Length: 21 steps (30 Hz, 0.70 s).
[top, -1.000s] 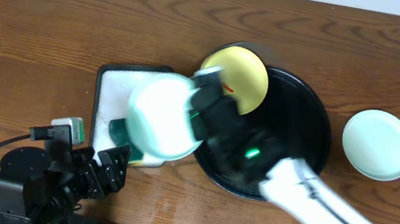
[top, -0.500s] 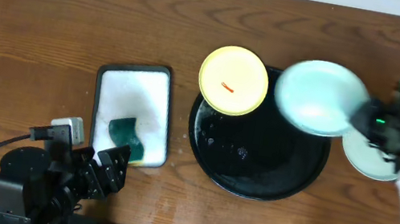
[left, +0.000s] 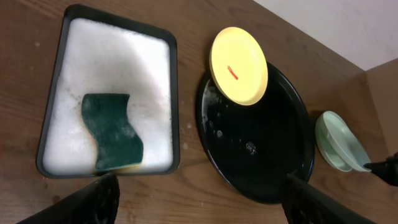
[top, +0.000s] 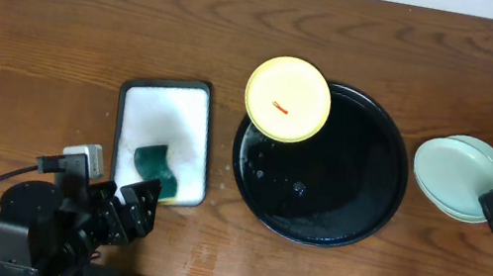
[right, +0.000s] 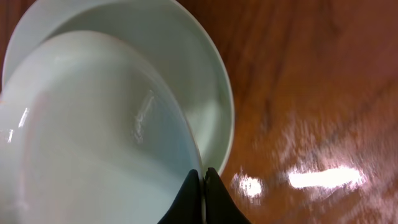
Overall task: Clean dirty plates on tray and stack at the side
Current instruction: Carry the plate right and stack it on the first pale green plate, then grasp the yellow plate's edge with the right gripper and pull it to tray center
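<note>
Yellow plate (top: 288, 100), red-smeared, lies across the tray's (top: 350, 180) upper-left rim. Leftmost, left gripper (left: 198, 190) hangs with fingers apart near the white tray (top: 165, 112) holding foam and a sponge (top: 155, 161). Far right, one mint plate sits on the table (top: 45, 24), another tilted above it; right gripper (right: 200, 180) pinches the top plate's (right: 93, 143) rim.

yellow plate (top: 288, 99): pale yellow, red smear | tray (top: 353, 191): glossy black | mint plates (top: 456, 176): pale mint-green
</note>
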Available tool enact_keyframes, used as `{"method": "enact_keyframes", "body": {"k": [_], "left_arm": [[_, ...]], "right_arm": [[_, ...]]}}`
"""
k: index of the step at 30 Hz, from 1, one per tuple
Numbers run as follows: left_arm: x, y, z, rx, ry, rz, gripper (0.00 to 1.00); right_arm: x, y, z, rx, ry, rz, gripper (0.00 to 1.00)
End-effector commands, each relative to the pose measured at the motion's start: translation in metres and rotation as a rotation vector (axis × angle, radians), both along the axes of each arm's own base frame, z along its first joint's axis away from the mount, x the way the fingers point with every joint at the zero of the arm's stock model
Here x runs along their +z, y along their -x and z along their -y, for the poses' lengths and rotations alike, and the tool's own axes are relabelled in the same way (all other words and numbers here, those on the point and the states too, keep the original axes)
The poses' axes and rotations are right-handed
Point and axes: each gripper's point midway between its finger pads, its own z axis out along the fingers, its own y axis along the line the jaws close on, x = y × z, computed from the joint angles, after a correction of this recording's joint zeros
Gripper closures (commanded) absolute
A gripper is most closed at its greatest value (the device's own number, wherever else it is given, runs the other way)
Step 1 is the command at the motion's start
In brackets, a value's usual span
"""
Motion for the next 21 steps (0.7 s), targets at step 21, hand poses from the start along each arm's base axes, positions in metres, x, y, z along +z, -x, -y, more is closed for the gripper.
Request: {"method": "enact_keyframes", "body": {"k": [21], "left_arm": [[0.008, 0.001, 0.001, -0.012, -0.001, 0.024, 0.17]], "right_arm": [[0.068, -0.103, -0.277, 1.091, 0.135, 0.351, 0.45]]}}
